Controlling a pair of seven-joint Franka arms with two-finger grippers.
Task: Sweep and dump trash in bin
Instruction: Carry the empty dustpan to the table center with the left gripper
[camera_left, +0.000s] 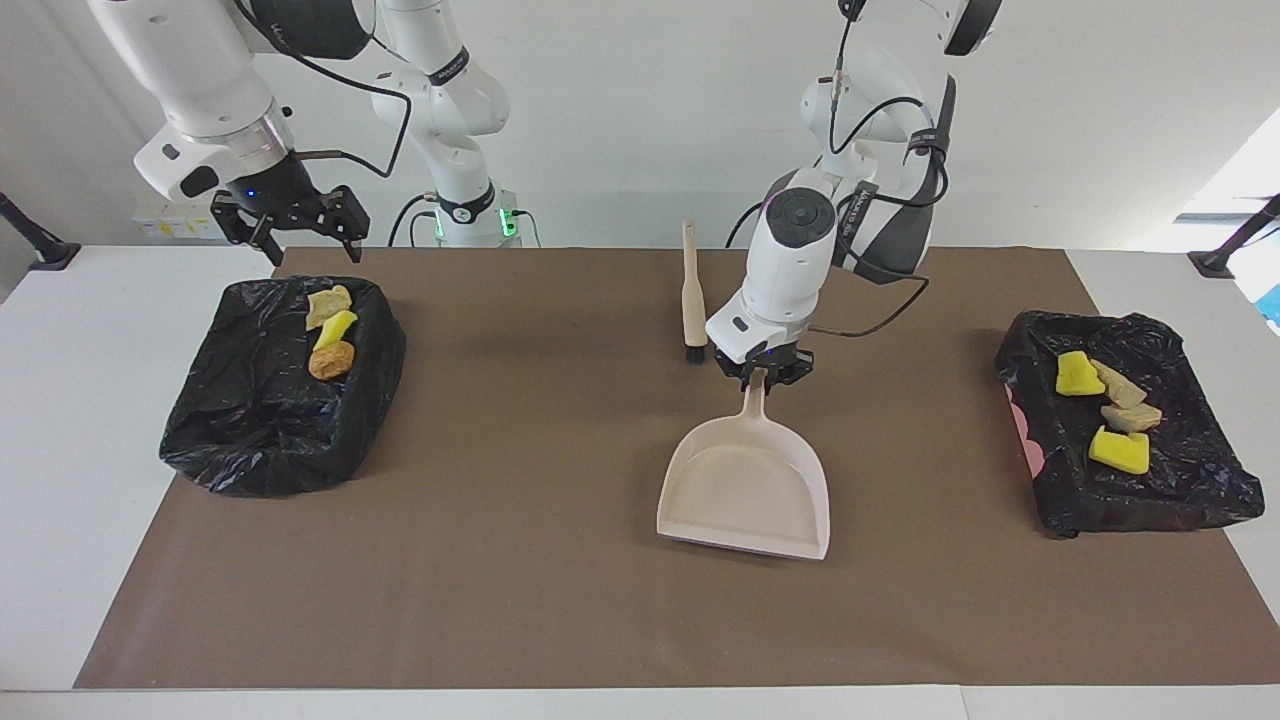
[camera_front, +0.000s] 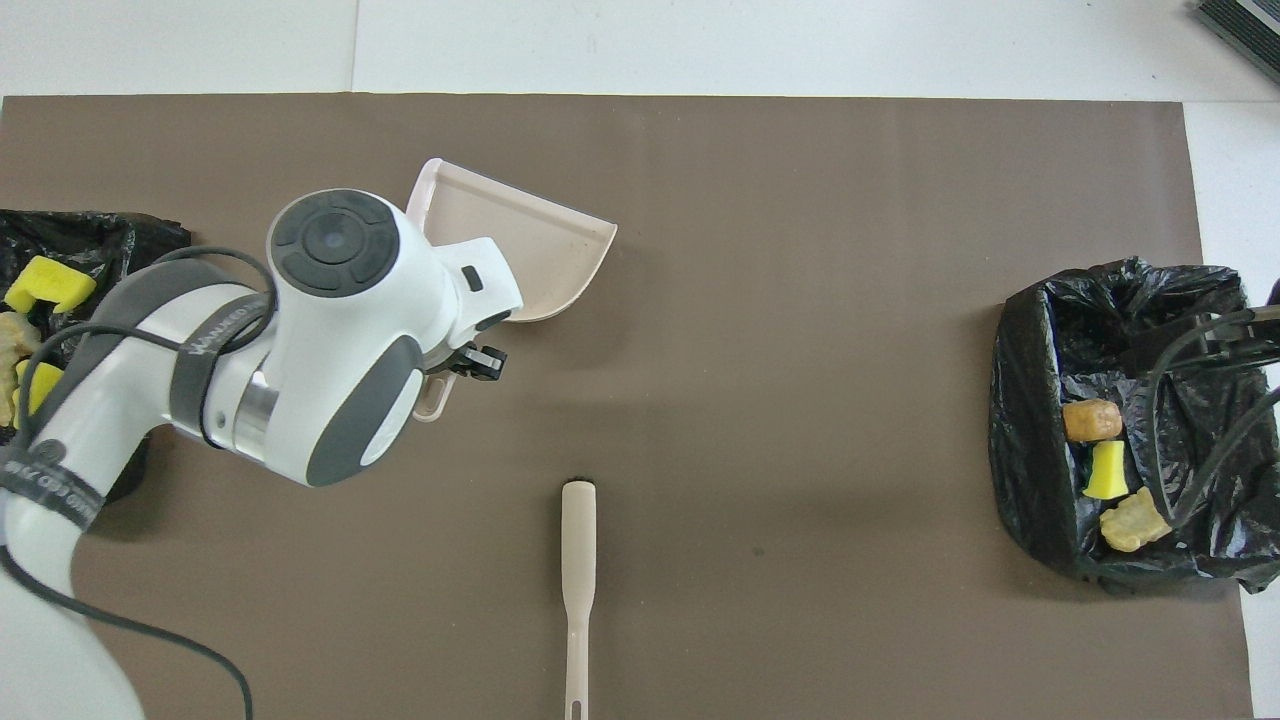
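We see the left gripper clamped on the empty dustpan mid-table, the right gripper open over a bin; trash sits in both bins

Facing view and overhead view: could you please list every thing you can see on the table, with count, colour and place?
Trash pieces: seven, yellow, tan and orange; three in the bin at the right arm's end, four in the bin at the left arm's end.
Bins: two, lined with black bags; one at the right arm's end, one at the left arm's end.
Dustpan: one, beige, empty, at mid-table, held by its handle.
Brush: one, beige with black bristles, lying on the mat nearer to the robots than the dustpan.
Mat: one, brown, covering the white table.
Left gripper: shut on the dustpan handle, over mid-table.
Right gripper: open, waiting over the edge of its bin.
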